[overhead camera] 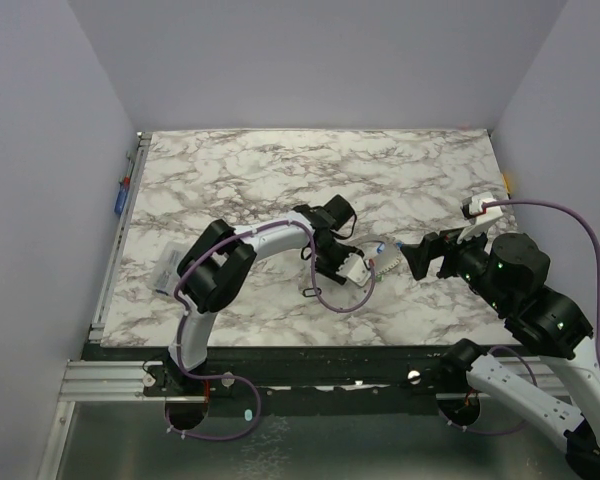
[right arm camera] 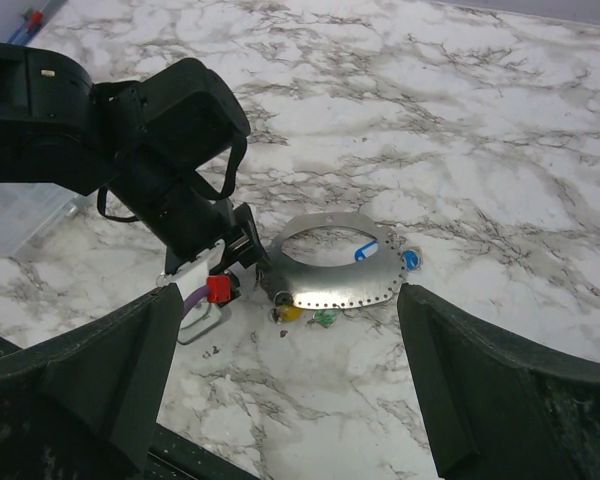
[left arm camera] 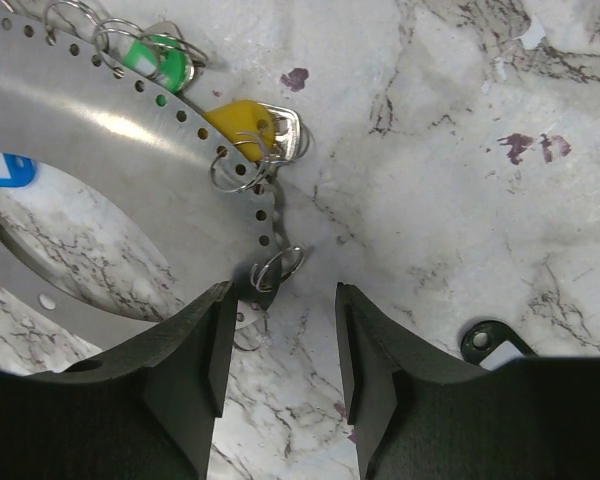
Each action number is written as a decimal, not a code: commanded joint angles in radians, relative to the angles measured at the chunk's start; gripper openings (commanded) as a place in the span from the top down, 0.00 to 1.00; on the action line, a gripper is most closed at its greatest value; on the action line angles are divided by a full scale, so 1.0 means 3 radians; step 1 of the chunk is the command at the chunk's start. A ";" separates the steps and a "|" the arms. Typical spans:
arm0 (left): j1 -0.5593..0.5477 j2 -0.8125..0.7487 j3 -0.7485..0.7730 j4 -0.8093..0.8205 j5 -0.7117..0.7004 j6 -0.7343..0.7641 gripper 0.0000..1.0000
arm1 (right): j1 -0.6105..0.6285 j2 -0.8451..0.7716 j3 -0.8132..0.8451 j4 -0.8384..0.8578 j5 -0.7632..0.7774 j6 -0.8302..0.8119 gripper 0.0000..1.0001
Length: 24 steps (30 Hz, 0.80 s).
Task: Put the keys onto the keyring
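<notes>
A white-and-grey marbled surface [overhead camera: 240, 190] carries a flat, silvery, perforated metal ring plate [left arm camera: 110, 200]. The plate lies right of centre, between the tips of the two arms. Small silvery wire split rings [left arm camera: 277, 268] pass through holes along its edge. Two small silvery keys are clipped on in this way: a key with a yellow plastic tag [left arm camera: 242, 122] and, farther along the edge, a key with a green plastic tag [left arm camera: 160, 62]. A blue plastic tag [left arm camera: 2, 170] shows through the plate's central opening.

The left end effector [left arm camera: 280, 295] sits low over the plate's edge. Its dark fingers are partly apart, with bare marble in the gap and nothing clamped. One split ring lies just beside one finger. A small black plastic key tag rests on the surface apart from the plate, half hidden behind the other finger.

The right end effector [right arm camera: 288, 295] hovers to the right of the plate, spread wide and holding nothing.
</notes>
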State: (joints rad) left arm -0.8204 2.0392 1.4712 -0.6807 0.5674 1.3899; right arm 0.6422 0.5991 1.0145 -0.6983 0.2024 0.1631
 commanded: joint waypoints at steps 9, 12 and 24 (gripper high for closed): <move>-0.0056 0.0123 0.0227 -0.0052 -0.0072 0.0113 0.52 | 0.0006 -0.0023 0.0021 -0.0101 -0.0112 -0.0053 0.00; -0.0072 0.0144 0.0235 -0.0054 -0.0076 0.0102 0.53 | 0.0007 -0.0023 0.0019 -0.0101 -0.0114 -0.0062 0.00; -0.0092 0.0177 0.0207 -0.0053 -0.0163 0.0117 0.67 | 0.0007 -0.0018 0.0021 -0.0122 -0.0115 -0.0076 0.00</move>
State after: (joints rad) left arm -0.8402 2.0724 1.5166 -0.6739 0.5327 1.4025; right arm 0.6422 0.5991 1.0145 -0.7010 0.1886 0.1558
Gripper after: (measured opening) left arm 0.361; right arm 0.998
